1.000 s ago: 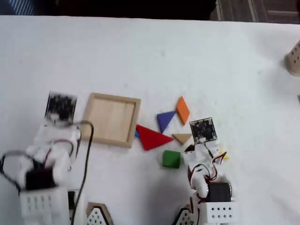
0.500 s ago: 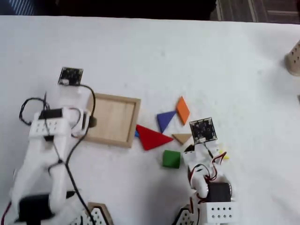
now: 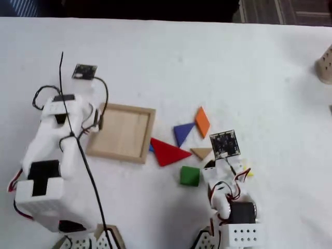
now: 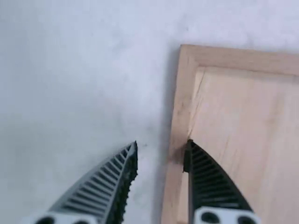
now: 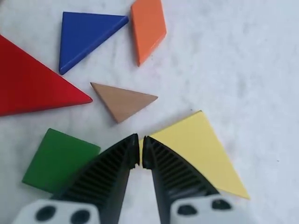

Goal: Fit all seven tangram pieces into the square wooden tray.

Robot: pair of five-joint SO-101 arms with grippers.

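While the left hand [image 4: 162, 144] spreads astride 1 tray [image 4: 183, 93] rim, the right hand [image 5: 140, 139] is pressed together beside 6 pieces [image 5: 122, 101].

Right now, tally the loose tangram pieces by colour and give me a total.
Red piece: 1
Blue pieces: 2, a blue triangle and a blue sliver by the tray
Orange piece: 1
Tan piece: 1
Green piece: 1
Yellow piece: 1
Total: 7

White surface [image 3: 171, 57], evenly lit; past its far edge a dark band [image 3: 129, 8], plank floor [image 3: 290, 10] at the far right corner, a tan perforated block [image 3: 324, 65] at right.
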